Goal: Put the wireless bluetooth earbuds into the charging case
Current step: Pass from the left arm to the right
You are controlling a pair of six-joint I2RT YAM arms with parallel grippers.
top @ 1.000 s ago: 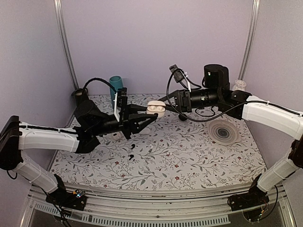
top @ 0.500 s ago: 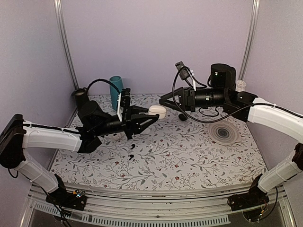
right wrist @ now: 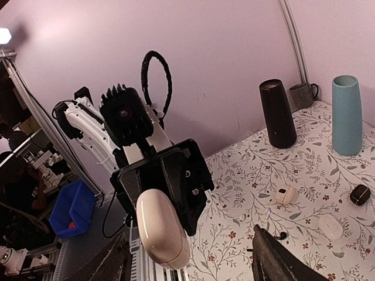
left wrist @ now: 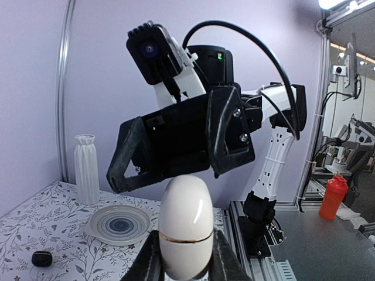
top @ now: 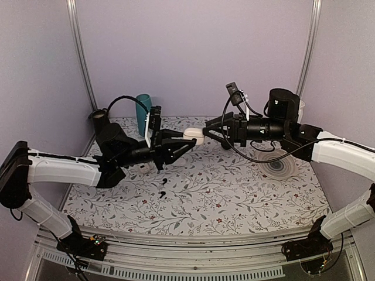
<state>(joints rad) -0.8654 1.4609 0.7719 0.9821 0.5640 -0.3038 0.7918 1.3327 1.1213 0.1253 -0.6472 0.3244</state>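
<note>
My left gripper (top: pixel 188 138) is shut on the glossy white charging case (top: pixel 193 135) and holds it in the air above the back of the table. Its lid is closed along a thin seam. In the left wrist view the case (left wrist: pixel 186 225) stands upright between my fingers (left wrist: pixel 149 263). My right gripper (top: pixel 208 130) is open and empty, its jaws just to the right of the case. In the right wrist view the case (right wrist: pixel 161 229) hangs between my spread fingers (right wrist: pixel 281 257). Small dark pieces, possibly the earbuds (top: pixel 163 182), lie on the flowered table.
A teal vase (top: pixel 143 107) and a black cylinder (top: pixel 98 119) stand at the back left. A ringed plate (top: pixel 275 163) lies at the right, with a white vase (left wrist: pixel 87 168) behind it. A black pebble case (left wrist: pixel 42 258) and small white pieces (right wrist: pixel 285 195) lie on the table.
The case's lid stood open a second ago and is shut now. The right arm has drawn a little to the right and its gripper still faces the case.
</note>
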